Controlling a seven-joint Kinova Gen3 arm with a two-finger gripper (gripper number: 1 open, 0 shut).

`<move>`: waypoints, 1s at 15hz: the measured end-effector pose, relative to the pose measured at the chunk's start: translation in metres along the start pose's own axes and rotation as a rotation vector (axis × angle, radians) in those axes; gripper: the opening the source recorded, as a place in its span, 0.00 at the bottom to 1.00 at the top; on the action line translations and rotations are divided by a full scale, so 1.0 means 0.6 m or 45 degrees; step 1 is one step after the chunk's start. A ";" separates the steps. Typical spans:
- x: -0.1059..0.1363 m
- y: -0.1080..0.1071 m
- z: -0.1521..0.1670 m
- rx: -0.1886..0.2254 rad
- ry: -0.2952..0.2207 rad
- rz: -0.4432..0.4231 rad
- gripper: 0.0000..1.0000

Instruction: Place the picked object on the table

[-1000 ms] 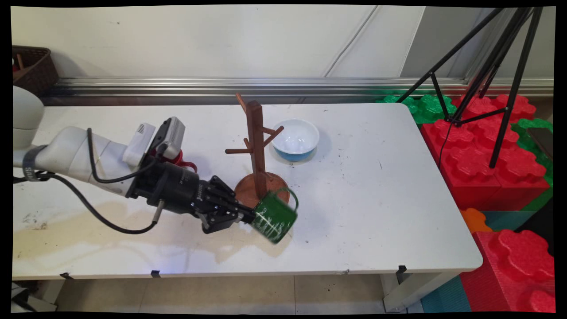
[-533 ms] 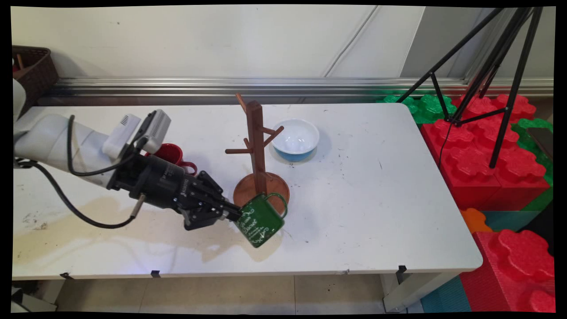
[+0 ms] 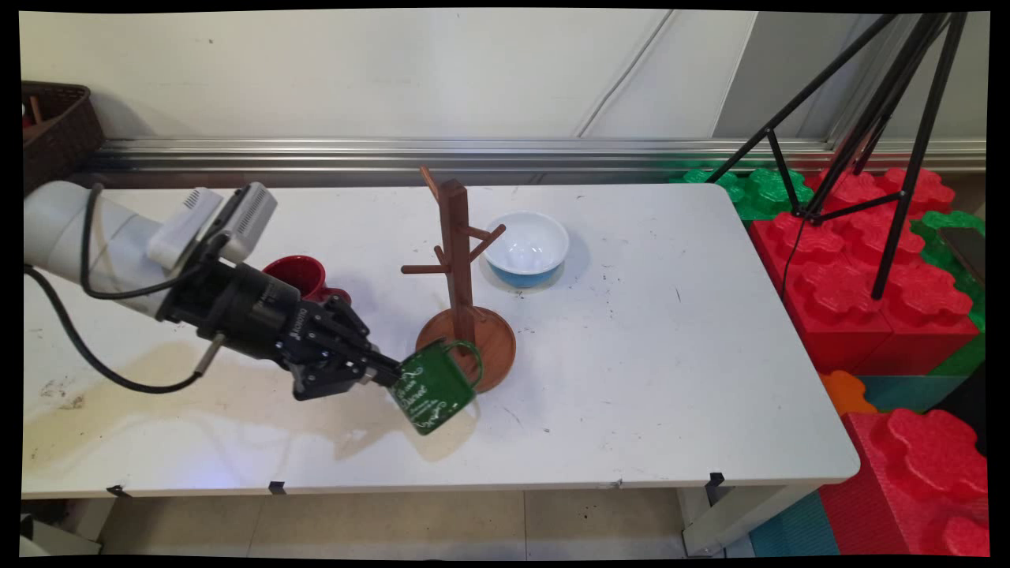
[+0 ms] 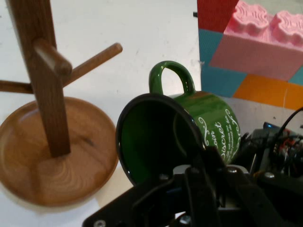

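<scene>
Drawn leftward, gripper [image 3: 388, 377] stays clamped on green mug [image 3: 432, 386]; hand view shows its mouth.

Arm reaches low from the left, tool [image 3: 388, 377] clamped.

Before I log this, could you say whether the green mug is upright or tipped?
Tipped: the green mug hangs slanted in the gripper.

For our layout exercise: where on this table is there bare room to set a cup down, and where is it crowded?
Free: the table's right half, from the blue bowl to the right edge, and the front strip left of the green mug. Crowded: the middle-left, where the tool holds the mug tilted beside the wooden mug tree, with the red mug behind.
</scene>
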 end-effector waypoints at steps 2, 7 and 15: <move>-0.003 -0.003 -0.014 0.001 -0.022 0.014 0.00; -0.014 -0.017 -0.048 0.018 -0.078 0.048 0.00; -0.034 -0.040 -0.088 0.074 -0.174 0.122 0.00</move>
